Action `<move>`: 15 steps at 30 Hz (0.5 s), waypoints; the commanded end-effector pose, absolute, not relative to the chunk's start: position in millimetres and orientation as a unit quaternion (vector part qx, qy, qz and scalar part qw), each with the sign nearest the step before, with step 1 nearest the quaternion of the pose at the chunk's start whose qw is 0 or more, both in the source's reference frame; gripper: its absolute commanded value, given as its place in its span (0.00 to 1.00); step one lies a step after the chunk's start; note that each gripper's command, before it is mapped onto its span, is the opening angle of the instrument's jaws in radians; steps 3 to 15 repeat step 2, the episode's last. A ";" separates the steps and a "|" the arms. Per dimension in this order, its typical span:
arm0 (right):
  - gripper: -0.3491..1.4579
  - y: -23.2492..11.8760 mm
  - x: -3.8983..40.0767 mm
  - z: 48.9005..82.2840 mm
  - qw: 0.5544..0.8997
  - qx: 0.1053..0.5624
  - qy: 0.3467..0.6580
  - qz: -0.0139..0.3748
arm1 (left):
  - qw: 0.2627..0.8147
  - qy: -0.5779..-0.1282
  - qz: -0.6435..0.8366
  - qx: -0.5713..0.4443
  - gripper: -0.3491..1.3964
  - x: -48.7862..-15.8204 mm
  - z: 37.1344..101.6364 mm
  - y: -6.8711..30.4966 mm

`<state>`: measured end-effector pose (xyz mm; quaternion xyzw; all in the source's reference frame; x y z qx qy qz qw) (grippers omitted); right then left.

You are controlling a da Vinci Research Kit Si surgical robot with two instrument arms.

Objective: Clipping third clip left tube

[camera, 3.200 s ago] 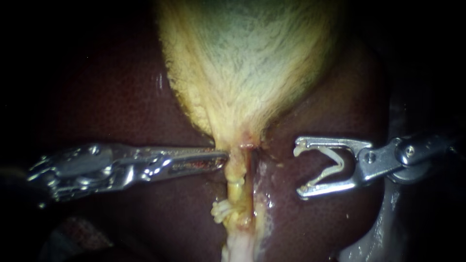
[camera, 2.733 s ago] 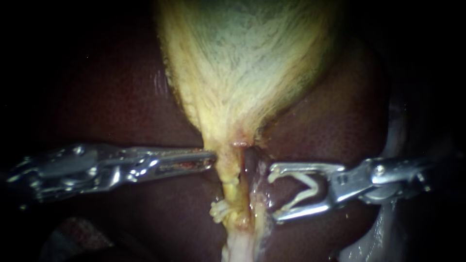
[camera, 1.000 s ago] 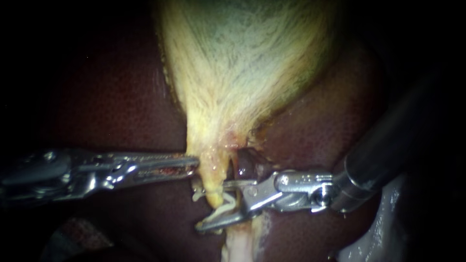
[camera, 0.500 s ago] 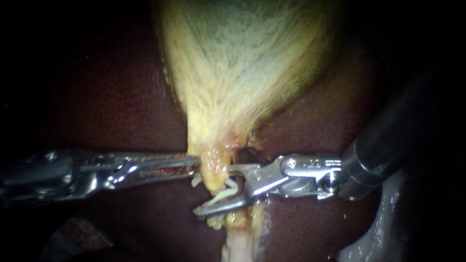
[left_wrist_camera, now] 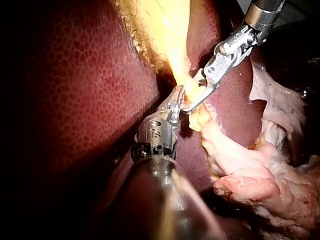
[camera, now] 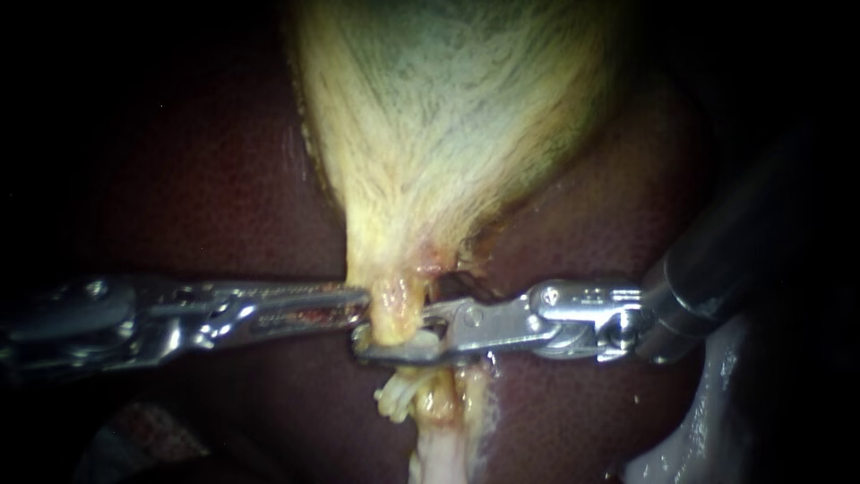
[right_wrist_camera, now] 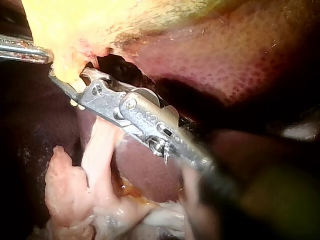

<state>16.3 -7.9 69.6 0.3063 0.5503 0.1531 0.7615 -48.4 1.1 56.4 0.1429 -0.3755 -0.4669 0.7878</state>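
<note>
Right instrument (camera: 367, 345) jaws clamped across left tube (camera: 399, 309) just below gallbladder (camera: 448, 134); tube edge gripped by left instrument (camera: 361, 298) jaws. Clipping judged mid-squeeze; release and withdrawal yet to be done.

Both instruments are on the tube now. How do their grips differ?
The left instrument has long, slim jaws that nip the edge of the tube with their tips only. The right instrument has shorter, broader jaws closed right across the tube. The left instrument holds just under the gallbladder; the right instrument sits slightly lower, above the white clip. Shared: both are shut on the same tube.
</note>
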 end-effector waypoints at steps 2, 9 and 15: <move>0.00 -8.0 16.4 69.6 0.762 0.306 0.550 0.153 | 0.788 -0.375 -0.467 0.143 0.03 -48.4 56.4 1.1; 0.00 -8.0 16.4 69.6 0.762 0.306 0.550 0.153 | 0.788 -0.375 -0.467 0.143 0.03 -48.4 56.4 1.1; 0.00 -8.0 16.4 69.6 0.762 0.306 0.550 0.153 | 0.788 -0.375 -0.467 0.143 0.03 -48.4 56.4 1.1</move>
